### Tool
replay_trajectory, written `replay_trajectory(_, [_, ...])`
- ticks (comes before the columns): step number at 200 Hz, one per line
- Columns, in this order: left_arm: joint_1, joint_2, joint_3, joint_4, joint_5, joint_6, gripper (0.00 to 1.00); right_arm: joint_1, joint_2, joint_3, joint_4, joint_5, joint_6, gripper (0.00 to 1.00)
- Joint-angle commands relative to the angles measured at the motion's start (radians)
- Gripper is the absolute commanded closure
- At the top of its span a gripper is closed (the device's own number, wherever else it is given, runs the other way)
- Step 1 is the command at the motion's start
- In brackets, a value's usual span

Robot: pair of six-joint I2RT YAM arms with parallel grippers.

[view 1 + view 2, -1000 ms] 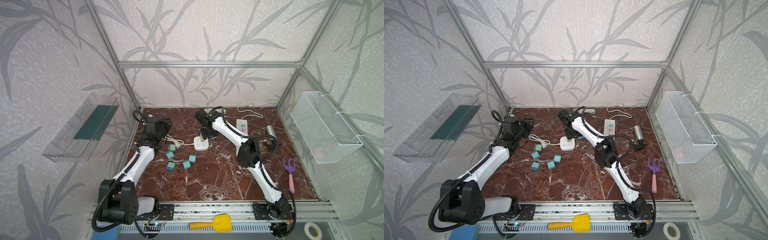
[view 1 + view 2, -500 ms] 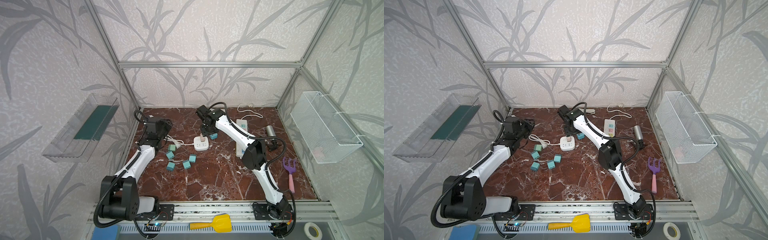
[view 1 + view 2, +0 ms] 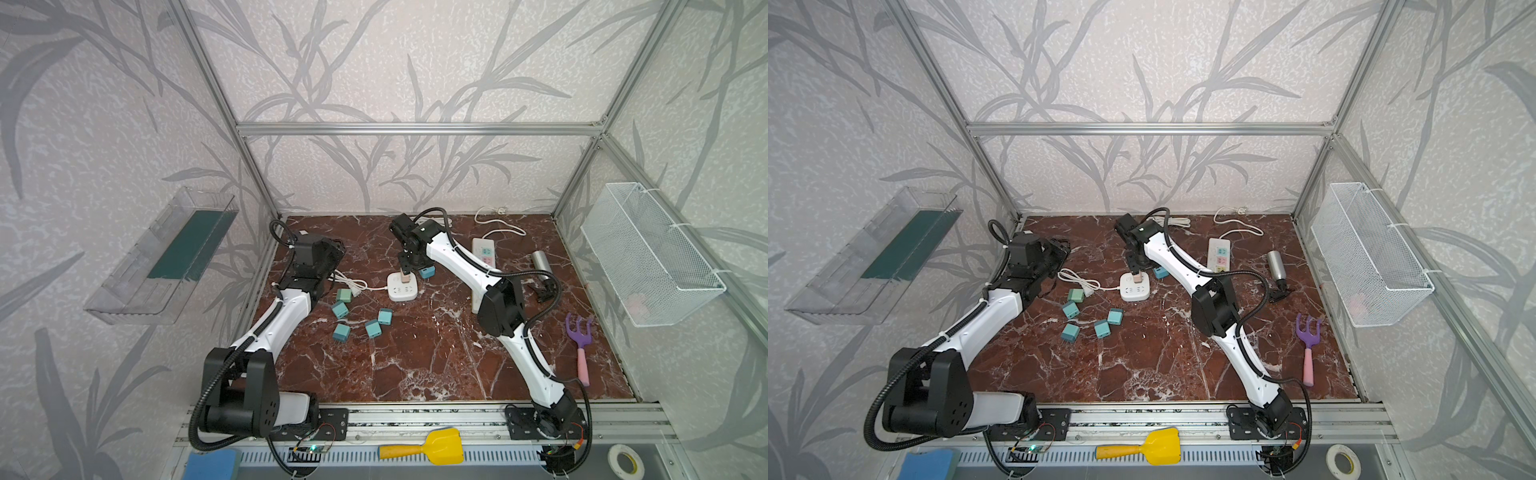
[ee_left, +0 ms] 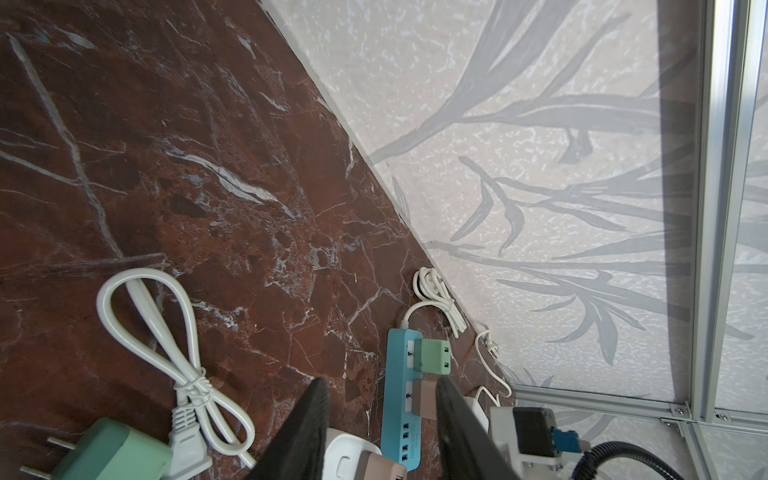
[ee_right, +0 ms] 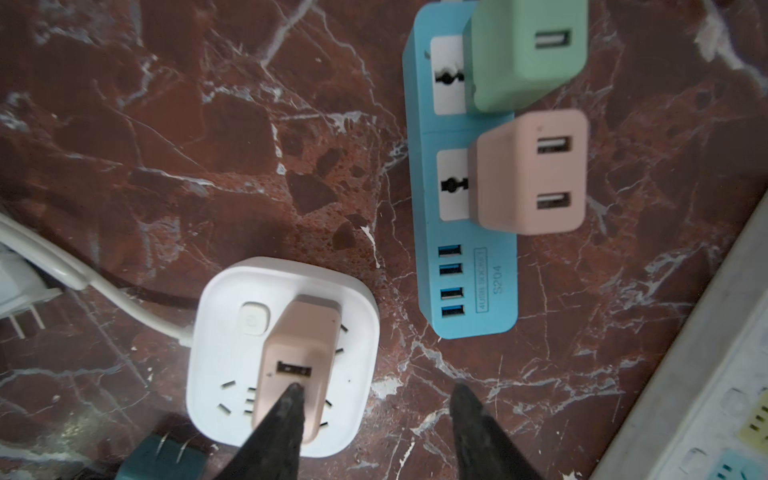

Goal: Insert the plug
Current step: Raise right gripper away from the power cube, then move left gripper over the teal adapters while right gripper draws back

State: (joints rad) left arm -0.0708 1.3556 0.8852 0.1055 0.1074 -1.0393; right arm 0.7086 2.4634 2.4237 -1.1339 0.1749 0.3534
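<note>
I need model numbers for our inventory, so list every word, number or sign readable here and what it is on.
"S204": on the blue power strip, beside its USB ports.
Boxed line next to it: too blurred to read.
Button on the white square socket: mark too faint to read.
Labels on the long white power strip: too small to read.
</note>
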Motion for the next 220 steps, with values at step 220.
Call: replay_trajectory(220, [-0.286,-0.334,-0.126,-0.746,-0.367,0.321,0.41,0.071,-1.033,-1.433,0.849,-0.1,-0.038,0.34])
